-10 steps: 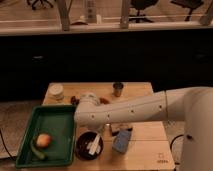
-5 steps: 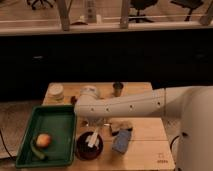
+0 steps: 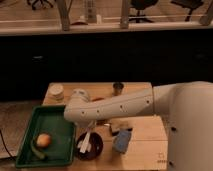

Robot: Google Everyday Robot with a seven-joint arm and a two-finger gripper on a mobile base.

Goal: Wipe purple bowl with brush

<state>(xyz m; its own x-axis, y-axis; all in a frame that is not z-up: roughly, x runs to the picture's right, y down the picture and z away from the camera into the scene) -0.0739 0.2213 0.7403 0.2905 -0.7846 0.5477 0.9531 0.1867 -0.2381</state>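
The purple bowl (image 3: pixel 93 148) sits on the wooden table near its front edge, just right of the green tray. The whitish brush (image 3: pixel 84 144) stands tilted in the bowl's left part, its lower end on the bowl's inside. My gripper (image 3: pixel 87 131) hangs from the white arm right above the bowl and is shut on the brush's upper end. The arm reaches in from the right and hides little of the bowl's far rim.
A green tray (image 3: pixel 56 120) at the left holds an orange fruit (image 3: pixel 43 140) and a green item (image 3: pixel 34 150). A blue block (image 3: pixel 122 142) lies right of the bowl. A grey metal cup (image 3: pixel 118 88) and a pale jar (image 3: pixel 56 92) stand at the back.
The arm's end has swung left toward the tray. The brush has moved with it from the bowl's middle to its left side.
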